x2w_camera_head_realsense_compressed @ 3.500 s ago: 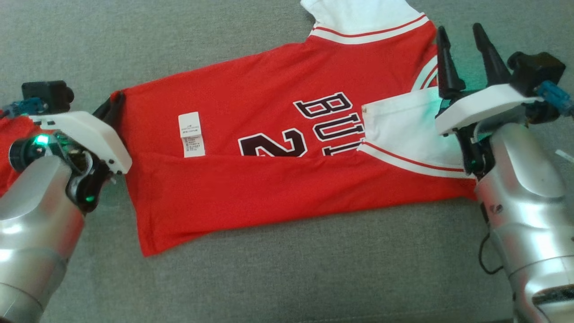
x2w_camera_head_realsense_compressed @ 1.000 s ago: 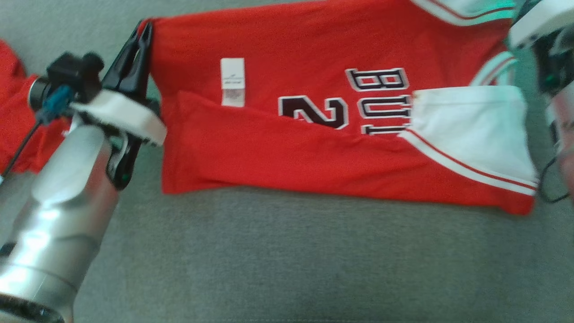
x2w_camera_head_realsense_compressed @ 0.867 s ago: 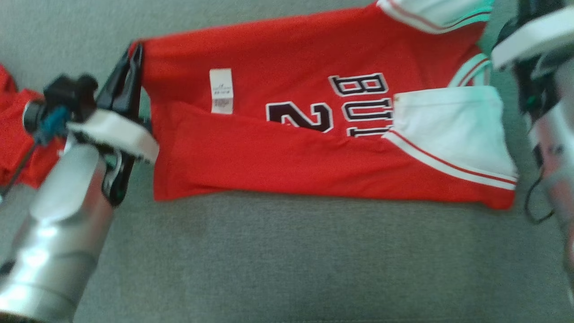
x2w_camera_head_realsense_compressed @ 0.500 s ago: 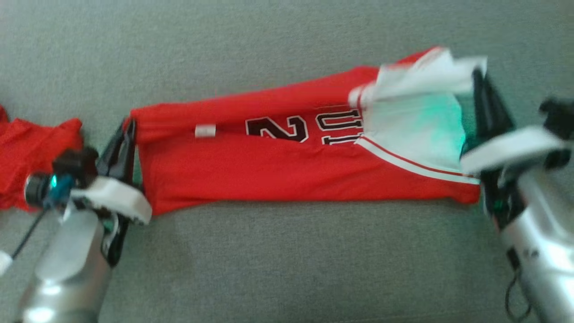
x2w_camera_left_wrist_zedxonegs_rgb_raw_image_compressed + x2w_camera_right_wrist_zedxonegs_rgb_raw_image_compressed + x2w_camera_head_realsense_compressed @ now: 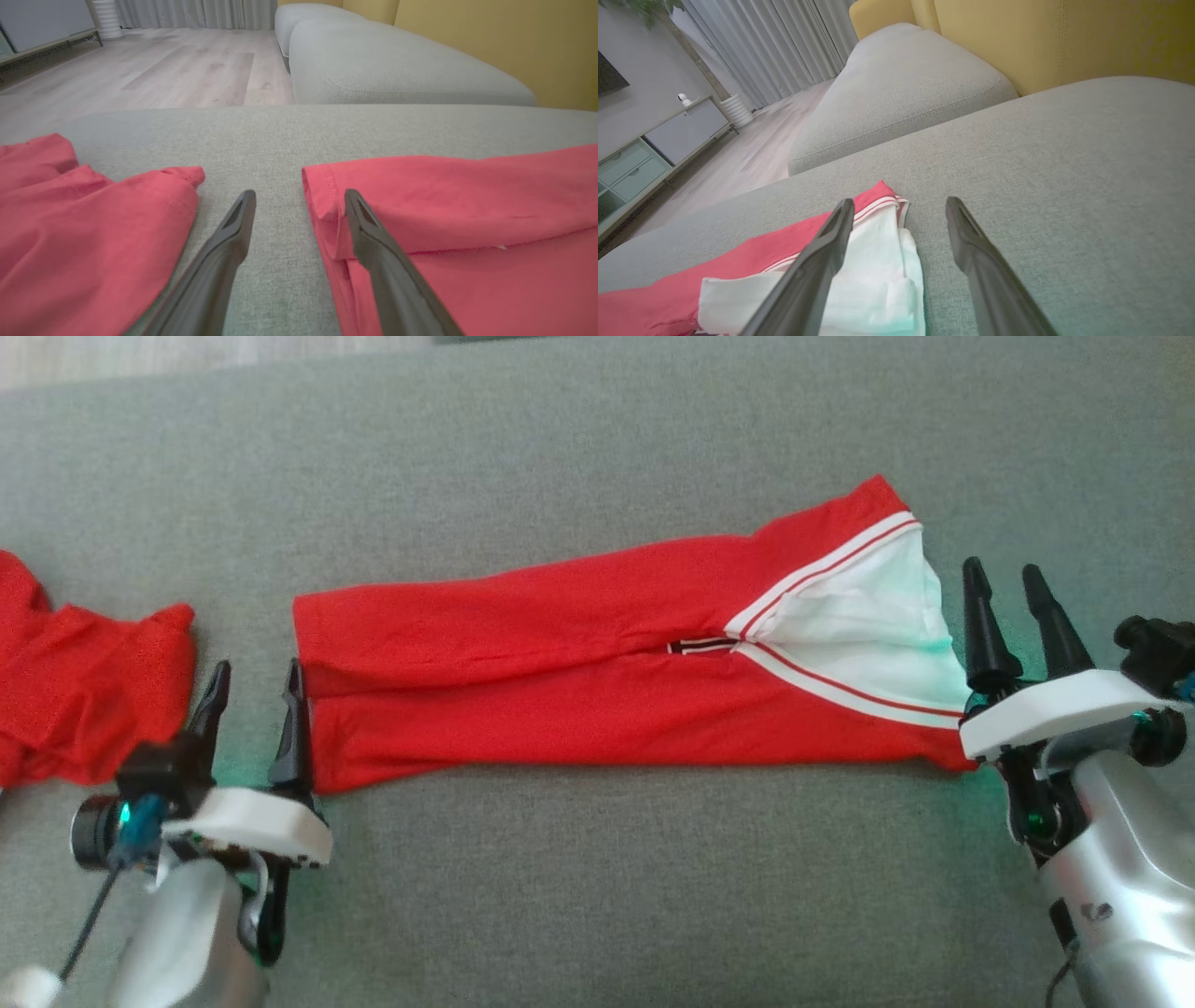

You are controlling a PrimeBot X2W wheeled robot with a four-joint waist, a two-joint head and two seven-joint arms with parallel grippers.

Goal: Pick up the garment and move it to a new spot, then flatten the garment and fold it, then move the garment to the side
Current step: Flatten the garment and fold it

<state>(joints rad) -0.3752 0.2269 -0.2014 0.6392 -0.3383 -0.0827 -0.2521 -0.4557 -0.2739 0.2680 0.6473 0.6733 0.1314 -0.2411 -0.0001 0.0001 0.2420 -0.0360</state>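
The shirt is lying folded into a long strip. The left gripper at eight o'clock and the right gripper at three are hovering, jaws apart, gripping nothing. The next move is likely calling for a crosswise fold.

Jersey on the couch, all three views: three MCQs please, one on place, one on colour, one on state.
1. Where is the other red garment relative to the folded jersey?
A. To the robot's left, apart from it
B. On top of it
C. To the robot's right

2. What colour is the sleeve panel at the jersey's right end?
A. Blue
B. White
C. Black

3. How do the left hand and right hand stand?
A. Both shut on the jersey
B. Left shut, right open
C. Both open, gripping nothing

Key:
1 A: grey couch shows between them.
2 B: white cloth with a red-striped border.
3 C: both wrist views show the hand spread wide, nothing pinched.
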